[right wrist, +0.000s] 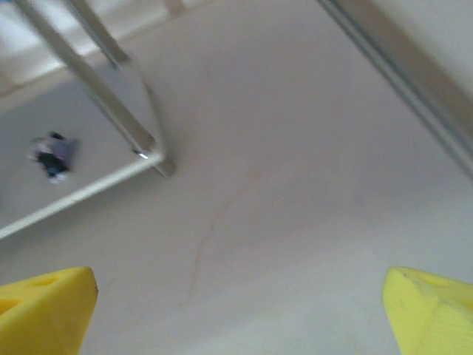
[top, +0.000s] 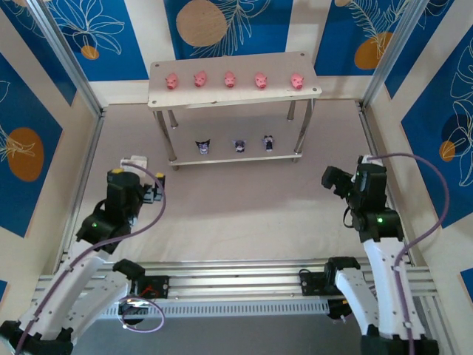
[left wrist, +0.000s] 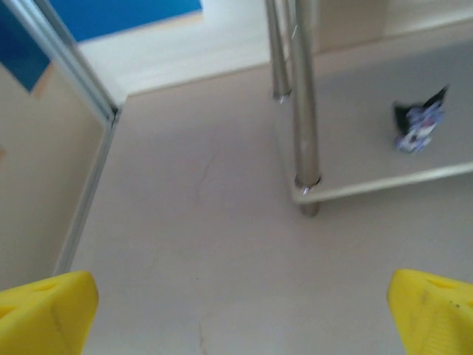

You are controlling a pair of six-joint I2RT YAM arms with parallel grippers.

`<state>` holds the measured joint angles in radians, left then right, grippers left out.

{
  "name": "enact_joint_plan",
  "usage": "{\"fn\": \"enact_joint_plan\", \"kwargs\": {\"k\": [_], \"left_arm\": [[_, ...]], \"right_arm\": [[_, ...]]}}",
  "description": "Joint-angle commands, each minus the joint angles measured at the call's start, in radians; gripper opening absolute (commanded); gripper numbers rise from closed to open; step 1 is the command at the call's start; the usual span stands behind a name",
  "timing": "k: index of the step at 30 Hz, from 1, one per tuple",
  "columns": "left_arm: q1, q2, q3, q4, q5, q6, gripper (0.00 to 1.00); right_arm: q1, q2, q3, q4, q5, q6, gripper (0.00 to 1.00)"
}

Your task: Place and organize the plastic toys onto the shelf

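Since pink toys [top: 229, 79] line shelf [top: 273, 96] top, dark toys [top: 238, 145] its lower tier: left fingers [left wrist: 44, 310], right fingers [right wrist: 44, 314] spread wide, empty; best practice: back off over surface [top: 236, 214], clear of legs [left wrist: 304, 111].

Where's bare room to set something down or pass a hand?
Widest: the table between the shelf front, the left hand and the right hand. On the top board, the strip in front of the pink pigs. Lower board: both ends beside the dark toys. Crowded: the pig row itself, gaps narrow.
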<state>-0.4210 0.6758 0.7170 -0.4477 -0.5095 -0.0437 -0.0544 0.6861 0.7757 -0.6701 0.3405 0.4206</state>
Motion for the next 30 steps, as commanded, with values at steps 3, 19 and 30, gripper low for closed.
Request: {"fn": "enact_joint_plan", "kwargs": {"k": [3, 19, 30], "left_arm": [[0.056, 0.025, -0.106, 0.222, -0.069, -0.056, 1.00], [0.206, 0.560, -0.407, 1.142, 0.091, 0.086, 1.00], [0.216, 0.835, -0.495, 1.635, 0.188, 0.163, 1.00]], "right_arm": [[-0.119, 0.061, -0.151, 0.172, -0.188, 0.085, 0.99], [-0.113, 0.085, -0.337, 0.477, -0.103, 0.017, 0.99], [-0.084, 0.091, -0.366, 0.545, -0.089, -0.018, 0.99]]}}
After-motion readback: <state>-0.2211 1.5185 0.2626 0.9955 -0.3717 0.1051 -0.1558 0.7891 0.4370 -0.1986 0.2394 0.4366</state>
